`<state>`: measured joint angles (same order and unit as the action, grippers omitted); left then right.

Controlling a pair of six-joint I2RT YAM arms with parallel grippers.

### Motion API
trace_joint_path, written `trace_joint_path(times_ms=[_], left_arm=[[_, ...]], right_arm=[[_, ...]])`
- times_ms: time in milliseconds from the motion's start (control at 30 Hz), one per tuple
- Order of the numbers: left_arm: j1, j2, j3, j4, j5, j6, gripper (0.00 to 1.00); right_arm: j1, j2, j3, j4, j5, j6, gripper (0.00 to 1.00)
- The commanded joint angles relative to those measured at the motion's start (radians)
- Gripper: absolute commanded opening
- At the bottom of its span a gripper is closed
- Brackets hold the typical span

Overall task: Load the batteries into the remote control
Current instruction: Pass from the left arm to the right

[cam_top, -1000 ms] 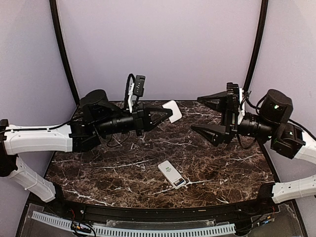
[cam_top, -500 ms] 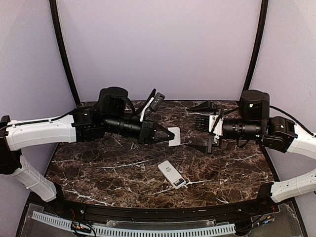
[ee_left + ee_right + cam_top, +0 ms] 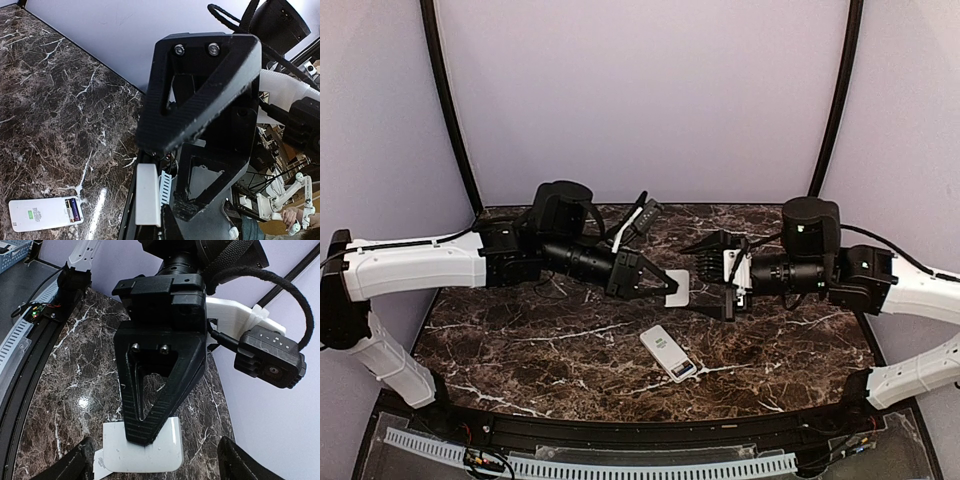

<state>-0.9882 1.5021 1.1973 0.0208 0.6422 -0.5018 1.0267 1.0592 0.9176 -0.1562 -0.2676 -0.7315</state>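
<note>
Evidently a white cover (image 3: 678, 290) is clamped aloft by the left gripper (image 3: 663, 286) and offered to the spread right gripper (image 3: 712, 279), the remote control (image 3: 668, 353) below lying uncovered.

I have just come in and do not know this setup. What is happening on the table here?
The left gripper is shut on a small flat white plate, possibly the battery cover, and holds it above the marble table. The right gripper is open and faces it, with one finger to each side of the plate, not touching it. The remote control lies on the table nearer the arm bases, and neither gripper touches it. A purple battery shows at one end of it.
</note>
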Motion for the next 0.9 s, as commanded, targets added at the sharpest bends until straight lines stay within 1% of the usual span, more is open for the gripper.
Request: trace_joint_path(times_ms=[0,300,533,733,867], left_arm=[[-0.001,0.003,0.026,0.011,0.014,-0.016,0.00],[0.003,0.011,0.027,0.024,0.015,-0.023,0.00],[0.008,0.024,0.032,0.043,0.044,-0.034,0.00],[0.015,0.033,0.033,0.060,0.074,-0.051,0.00],[0.019,0.037,0.036,0.067,0.084,-0.062,0.00]], right_arm=[[0.020,0.022,-0.038,0.093,-0.010,0.036,0.80],[0.042,-0.018,-0.121,0.215,0.018,-0.041,0.79],[0.048,-0.010,-0.127,0.204,0.047,-0.064,0.76],[0.051,-0.002,-0.129,0.209,0.044,-0.066,0.71],[0.053,0.001,-0.129,0.200,0.042,-0.074,0.70]])
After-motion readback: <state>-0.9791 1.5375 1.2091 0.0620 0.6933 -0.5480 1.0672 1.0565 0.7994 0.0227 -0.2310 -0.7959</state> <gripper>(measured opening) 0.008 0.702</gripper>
